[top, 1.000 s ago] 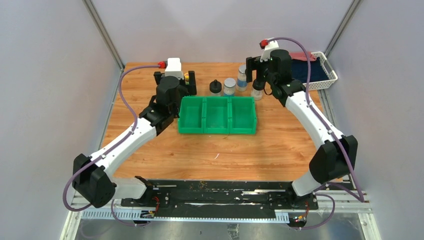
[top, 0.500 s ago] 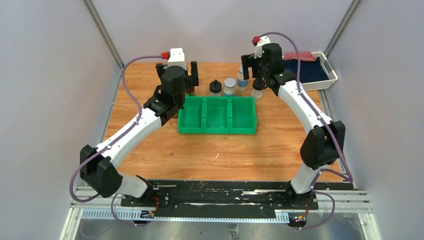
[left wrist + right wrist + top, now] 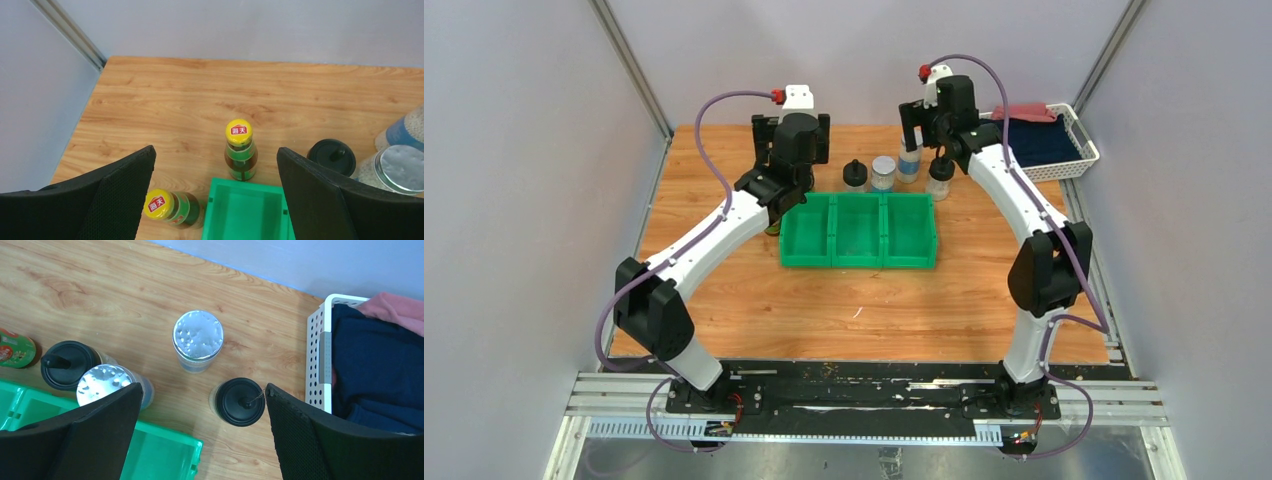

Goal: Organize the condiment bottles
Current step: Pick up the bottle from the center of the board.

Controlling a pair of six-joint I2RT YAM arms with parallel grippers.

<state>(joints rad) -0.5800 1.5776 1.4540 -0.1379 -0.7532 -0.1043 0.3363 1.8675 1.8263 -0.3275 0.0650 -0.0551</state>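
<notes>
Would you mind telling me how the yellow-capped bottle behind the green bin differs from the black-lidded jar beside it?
The yellow-capped bottle has a yellow cap with a red logo; the black-lidded jar has a black lid with a knob. The bottle is slim and narrow-necked, with a green label; the jar is squat and wider. Both stand upright on the table behind the green bin, unheld.

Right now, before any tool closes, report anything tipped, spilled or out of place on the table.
Nothing stands out. The two yellow-capped bottles, two black-lidded jars and two silver-lidded shakers all stand upright and capped outside the green bin, which holds nothing. No spill shows.
</notes>
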